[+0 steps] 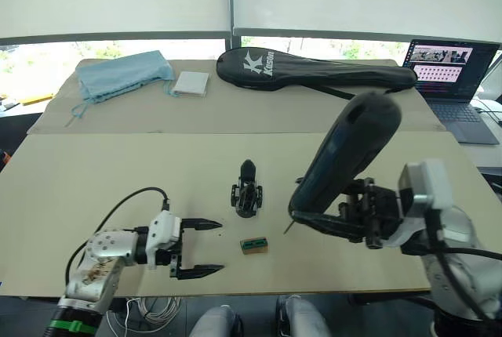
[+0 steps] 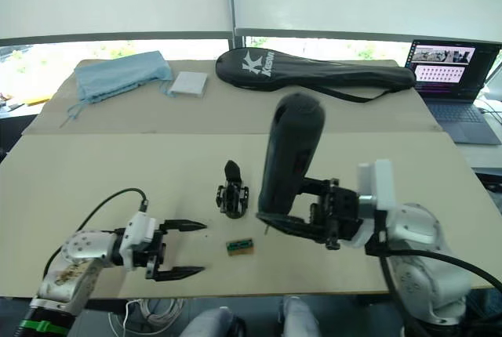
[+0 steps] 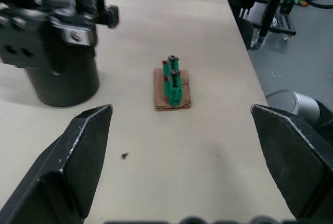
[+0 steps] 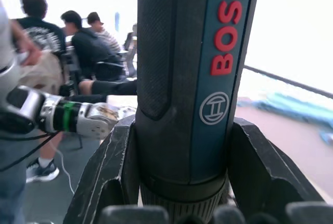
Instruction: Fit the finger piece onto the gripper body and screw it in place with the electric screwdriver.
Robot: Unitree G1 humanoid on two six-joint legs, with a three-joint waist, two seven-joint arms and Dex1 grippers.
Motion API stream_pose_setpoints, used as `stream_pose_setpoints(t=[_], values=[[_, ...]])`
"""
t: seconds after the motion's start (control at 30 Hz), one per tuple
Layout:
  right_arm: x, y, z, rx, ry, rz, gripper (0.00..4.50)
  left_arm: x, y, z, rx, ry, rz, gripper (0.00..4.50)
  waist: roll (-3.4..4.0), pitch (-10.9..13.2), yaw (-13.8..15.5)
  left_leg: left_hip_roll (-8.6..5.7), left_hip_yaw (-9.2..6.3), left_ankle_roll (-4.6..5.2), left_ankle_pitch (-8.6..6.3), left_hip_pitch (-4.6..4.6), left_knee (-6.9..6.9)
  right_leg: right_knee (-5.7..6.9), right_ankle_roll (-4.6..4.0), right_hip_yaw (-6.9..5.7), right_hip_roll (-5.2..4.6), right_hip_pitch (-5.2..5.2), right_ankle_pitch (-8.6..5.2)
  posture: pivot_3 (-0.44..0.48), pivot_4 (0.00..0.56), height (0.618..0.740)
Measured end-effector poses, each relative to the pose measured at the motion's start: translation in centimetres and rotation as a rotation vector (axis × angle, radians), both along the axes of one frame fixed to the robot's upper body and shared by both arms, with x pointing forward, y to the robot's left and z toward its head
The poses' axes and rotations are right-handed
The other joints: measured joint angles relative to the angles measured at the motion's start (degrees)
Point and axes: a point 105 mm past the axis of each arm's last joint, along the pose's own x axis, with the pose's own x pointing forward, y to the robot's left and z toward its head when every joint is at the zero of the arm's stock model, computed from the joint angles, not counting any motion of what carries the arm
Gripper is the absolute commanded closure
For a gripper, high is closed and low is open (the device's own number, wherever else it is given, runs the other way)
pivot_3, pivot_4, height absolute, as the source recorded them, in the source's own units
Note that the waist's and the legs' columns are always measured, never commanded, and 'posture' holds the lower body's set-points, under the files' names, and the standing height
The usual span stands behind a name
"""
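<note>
Beige table (image 1: 94, 180); laptop (image 1: 459, 74), racket bag (image 1: 314, 70), perhaps cloth (image 1: 121, 74).

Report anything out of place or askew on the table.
Nothing stands out. The gripper body stands upright, the small green box lies flat beside it, and the right gripper holds the electric screwdriver tilted, bit down.

- The gripper body (image 1: 247, 194) stands upright near the middle of the desk (image 1: 94, 172), the finger piece (image 1: 248, 169) on its top
- A small box (image 1: 254, 245) lies on the desk just in front of the gripper body, slightly right
- The left gripper (image 1: 198, 248) sits left of the box, jaws spread, pointing right
- The right gripper (image 1: 329, 215) holds the electric screwdriver (image 1: 345, 157) right of the gripper body, tip down-left, tilted
- Behind: cloth (image 1: 121, 73) at far left, pad (image 1: 191, 82) beside it, racket bag (image 1: 314, 70) right of that, laptop (image 1: 455, 78) far right
</note>
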Motion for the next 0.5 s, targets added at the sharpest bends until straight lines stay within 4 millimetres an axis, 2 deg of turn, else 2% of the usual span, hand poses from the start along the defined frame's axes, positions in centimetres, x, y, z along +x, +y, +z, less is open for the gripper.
stream_pose_setpoints(t=[0.2,0.5], values=[[0.3,1.5,-1.7,-0.024,-0.023,0.079,2.58,-0.1,-1.9,-0.8,0.003,-0.003,-0.003,0.00,0.00,0.00,0.09,0.02,-0.01,0.00,0.00,-0.01,-0.01,0.03,-0.03,0.01,-0.02,-0.04,-0.02,0.000,0.150,0.740],[0.5,2.6,-2.7,-0.042,-0.017,0.103,2.58,0.6,-3.7,-1.2,0.008,-0.017,-0.007,0.00,0.00,0.00,0.13,0.01,-0.01,0.02,-0.01,-0.01,0.00,0.07,-0.03,0.02,-0.07,-0.05,-0.02,0.000,0.150,0.740]])
